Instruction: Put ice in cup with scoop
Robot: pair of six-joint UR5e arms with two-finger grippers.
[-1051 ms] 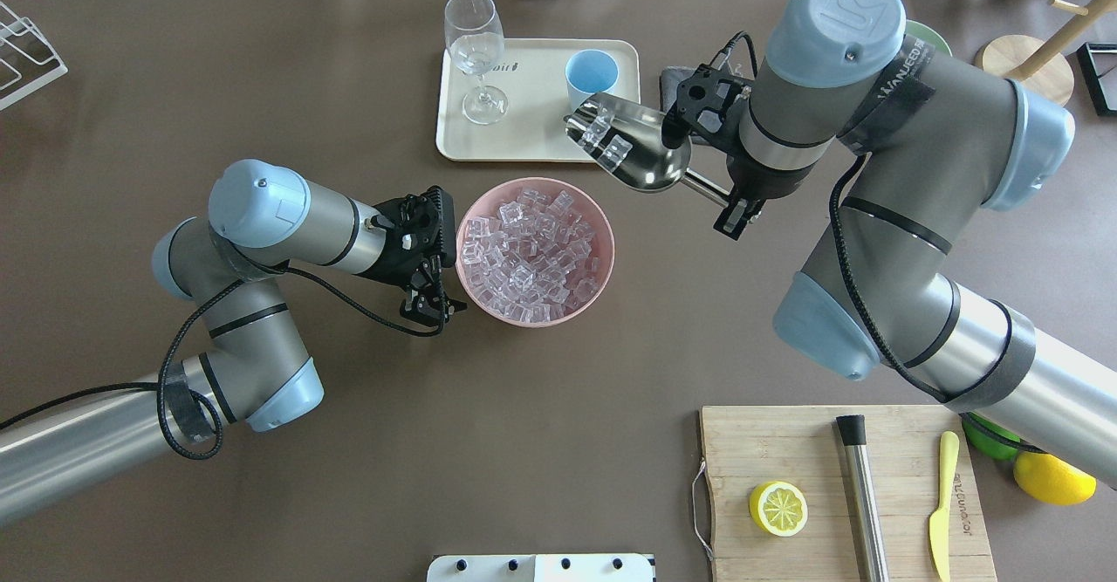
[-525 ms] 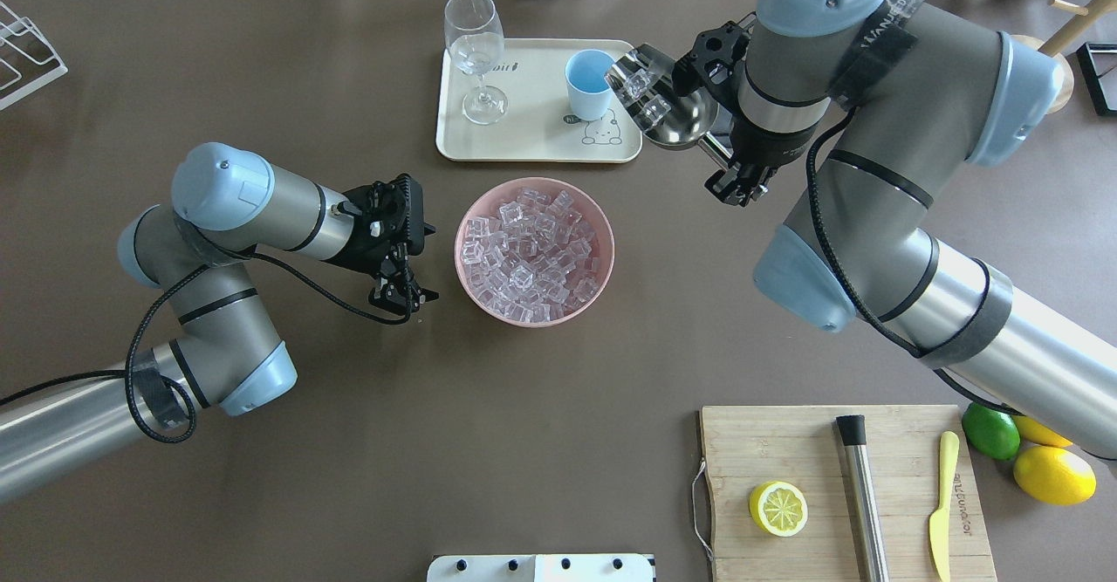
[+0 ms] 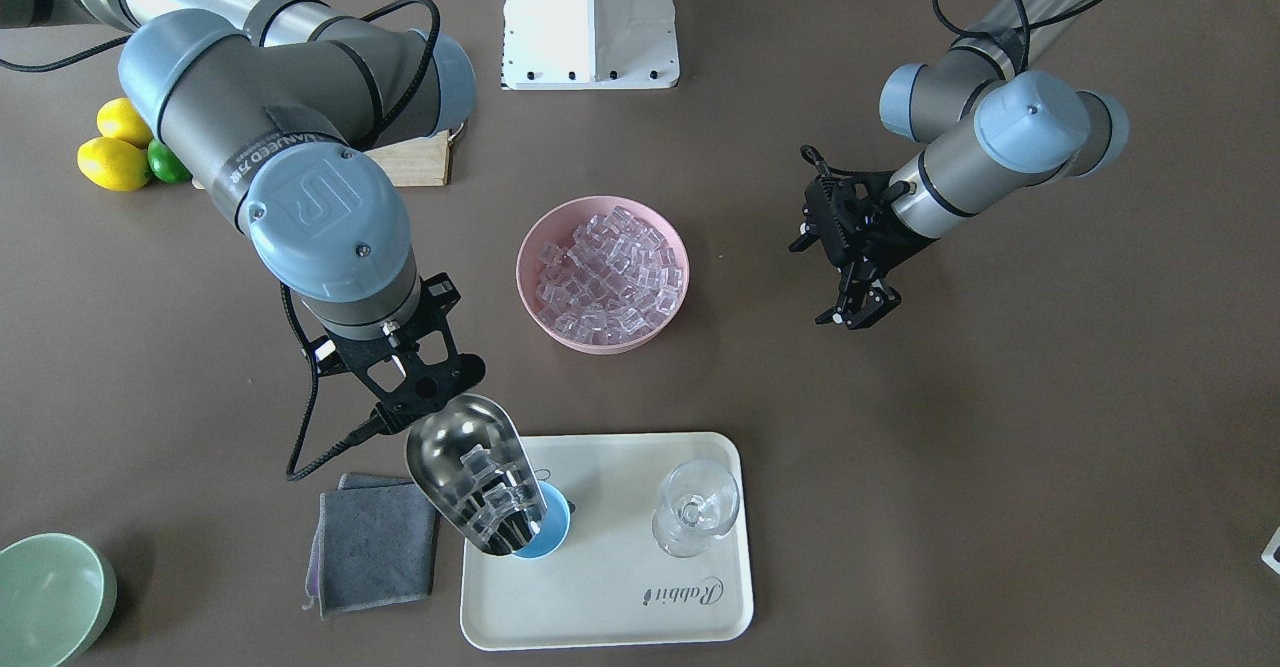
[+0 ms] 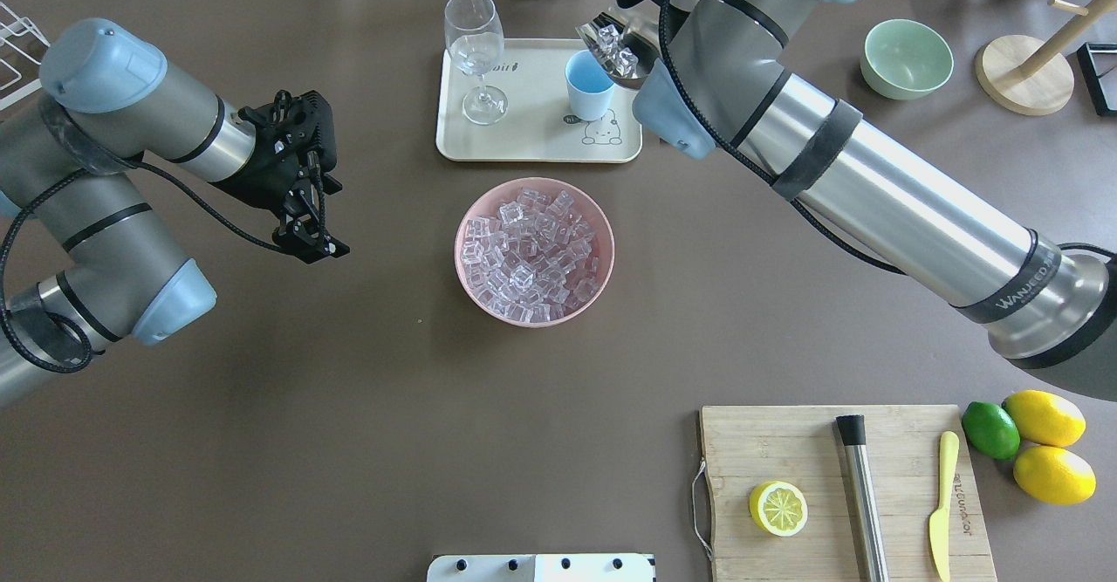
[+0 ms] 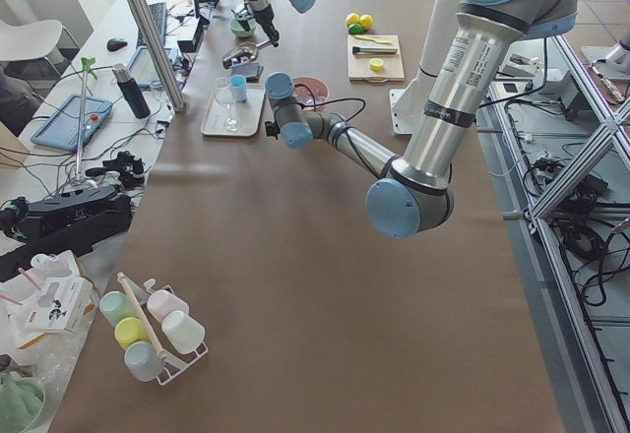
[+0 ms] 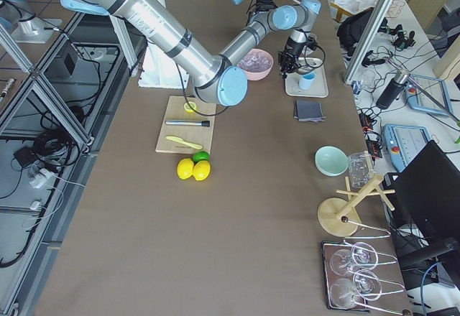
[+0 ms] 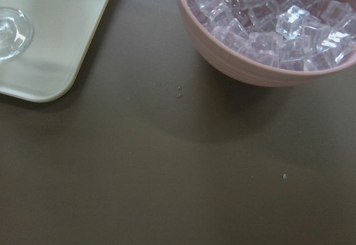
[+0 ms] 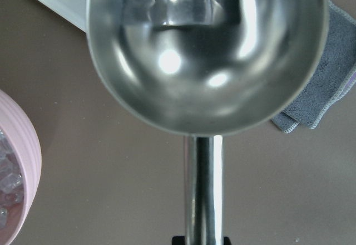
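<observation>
Shiny steel scoop (image 3: 452, 447), glassy hollow ice (image 3: 604, 272), round blue cup (image 4: 587, 92)

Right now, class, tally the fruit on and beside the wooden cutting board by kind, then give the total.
Whole lemons: 2
Limes: 1
Lemon halves: 1
Total: 4
</observation>
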